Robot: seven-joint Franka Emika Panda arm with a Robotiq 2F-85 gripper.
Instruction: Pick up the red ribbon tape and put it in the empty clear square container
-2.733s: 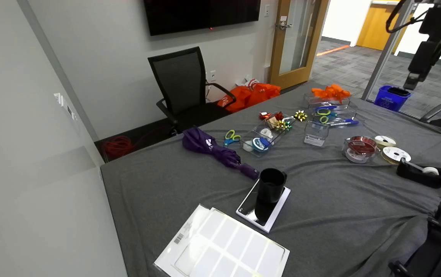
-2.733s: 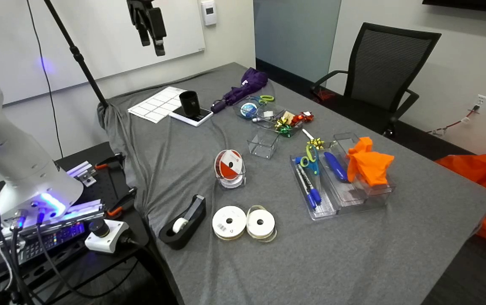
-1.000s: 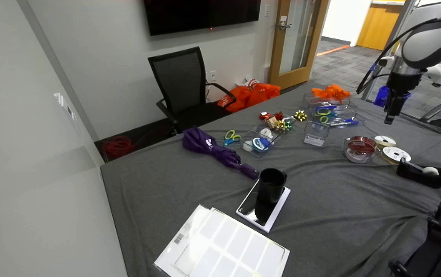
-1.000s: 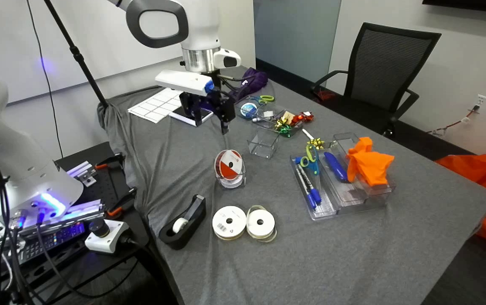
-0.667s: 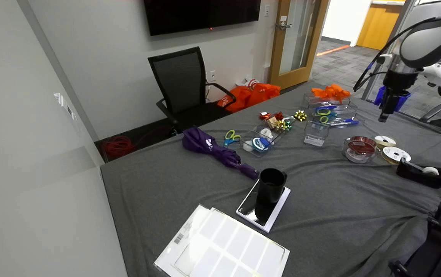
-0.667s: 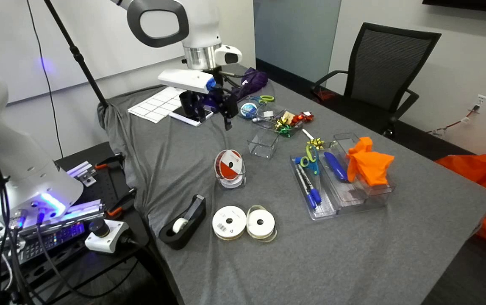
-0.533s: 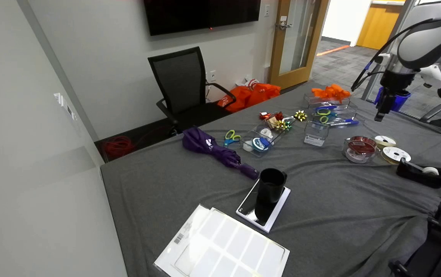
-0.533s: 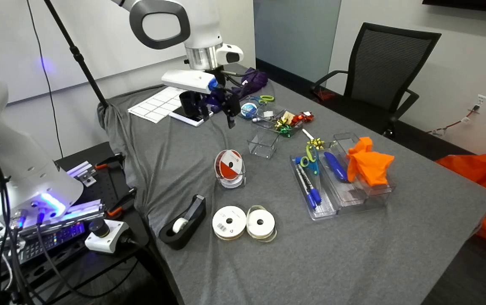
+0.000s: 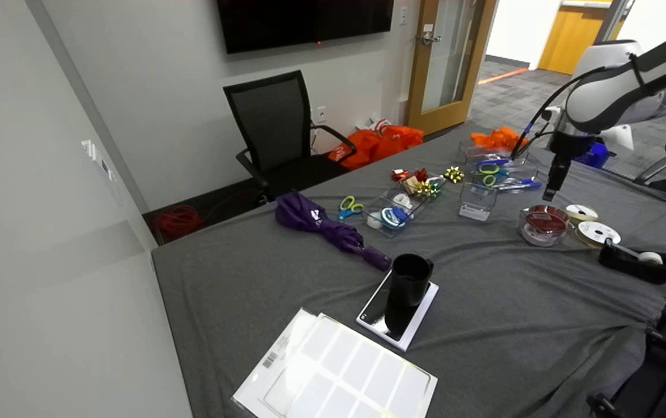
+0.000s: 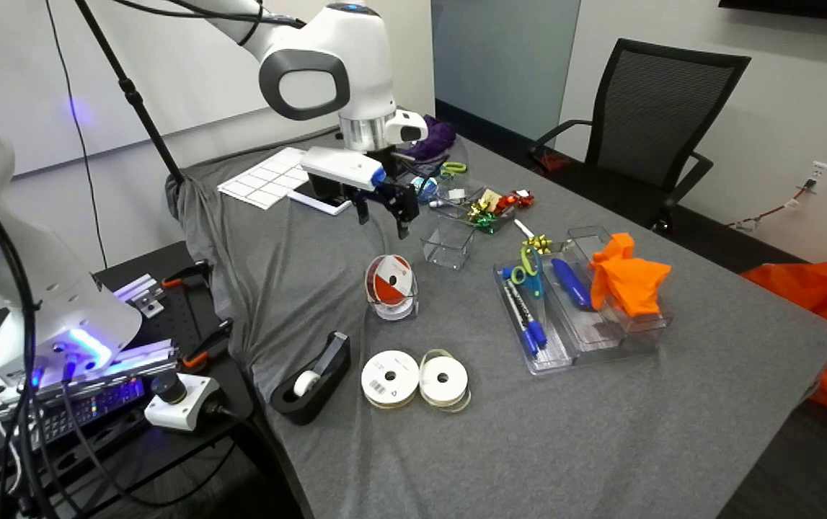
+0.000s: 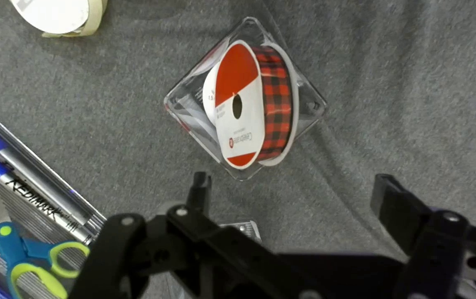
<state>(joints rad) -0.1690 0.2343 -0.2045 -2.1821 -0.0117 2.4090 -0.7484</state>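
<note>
I judged this the approach: my hand (image 11: 292,178) hung spread and holding nothing, the red ribbon tape (image 11: 254,104) sat in a clear box (image 11: 183,107) near the empty clear square container (image 10: 446,255), and the next move called for centring over the tape and descending.

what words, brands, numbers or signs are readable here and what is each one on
"REDIMARK": on a silver marker, wrist view
"Celebrate", upside down: on the white face of the red ribbon tape, wrist view
"1.5", small, probably: on the white spool partly hidden behind it
Too small or blurred to read: all other print, including marks on the purple umbrella, the barcoded spool and the white sheets
</note>
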